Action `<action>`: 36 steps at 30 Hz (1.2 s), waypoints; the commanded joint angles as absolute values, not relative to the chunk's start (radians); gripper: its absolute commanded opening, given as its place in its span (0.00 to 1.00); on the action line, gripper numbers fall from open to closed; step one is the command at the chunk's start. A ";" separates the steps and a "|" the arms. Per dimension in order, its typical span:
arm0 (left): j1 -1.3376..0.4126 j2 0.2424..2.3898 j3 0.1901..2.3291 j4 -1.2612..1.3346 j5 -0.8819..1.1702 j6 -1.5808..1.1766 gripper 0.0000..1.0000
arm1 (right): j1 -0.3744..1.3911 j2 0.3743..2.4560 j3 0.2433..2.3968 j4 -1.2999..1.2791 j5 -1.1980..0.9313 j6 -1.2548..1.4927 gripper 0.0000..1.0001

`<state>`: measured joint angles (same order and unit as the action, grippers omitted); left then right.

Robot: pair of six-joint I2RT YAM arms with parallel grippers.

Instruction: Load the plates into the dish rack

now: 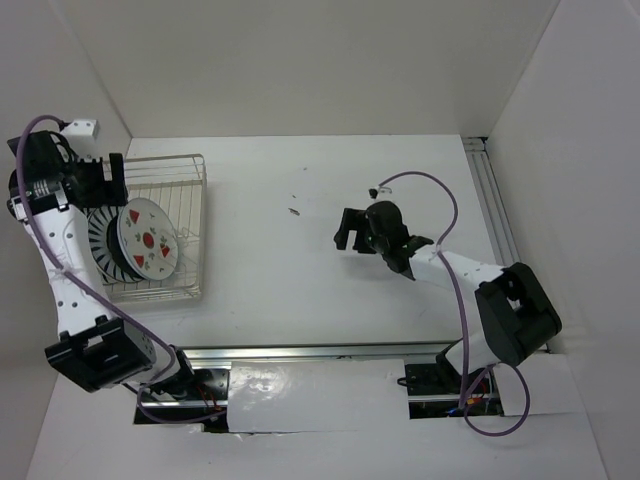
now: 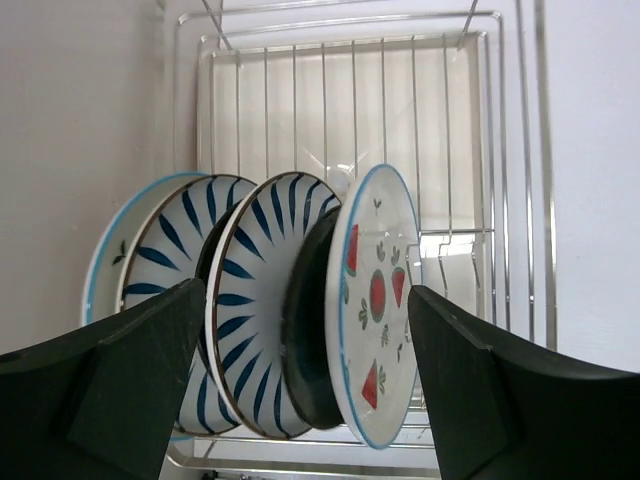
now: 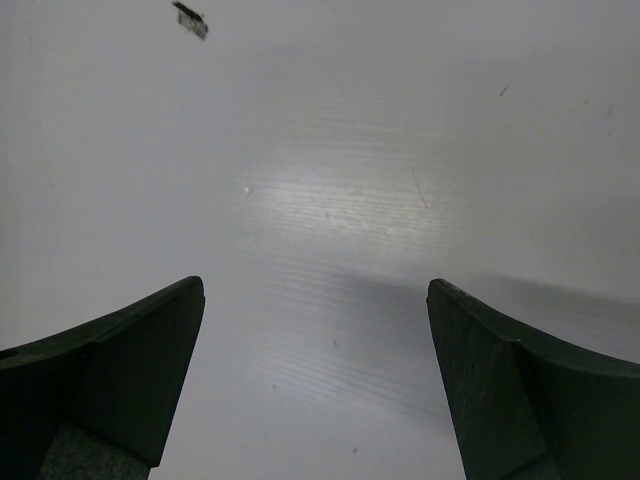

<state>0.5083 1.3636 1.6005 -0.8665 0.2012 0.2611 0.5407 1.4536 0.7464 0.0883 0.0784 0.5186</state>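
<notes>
Wire and china sit right under the left tool (image 2: 308,292): the plates (image 2: 255,320) stand on edge in a tight row in the dish rack (image 2: 330,110), below jaws spread wide and holding nothing. With every plate seemingly racked, I'd lift that tool straight up with no sideways drift, since a wall (image 2: 70,150) stands just beside it. Ahead of it the rack is unfilled, and the right tool (image 3: 315,285), jaws also wide and empty, hangs over open desk (image 3: 330,150) with room all round.
</notes>
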 commanded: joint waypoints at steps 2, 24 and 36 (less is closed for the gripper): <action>0.511 1.266 1.617 -0.897 0.252 0.236 0.95 | 0.545 1.417 0.877 0.031 0.164 0.442 0.99; 0.511 0.873 1.184 -0.615 0.557 0.012 0.99 | 0.545 0.997 0.905 -0.097 0.359 0.295 0.99; 0.511 0.854 1.106 -0.607 0.577 0.077 0.99 | 0.545 0.950 0.851 -0.097 0.387 0.295 0.99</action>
<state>0.5083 0.8684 1.1217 -0.6460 0.5377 0.0441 0.5407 0.9882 0.8474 -0.1085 0.3599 0.3153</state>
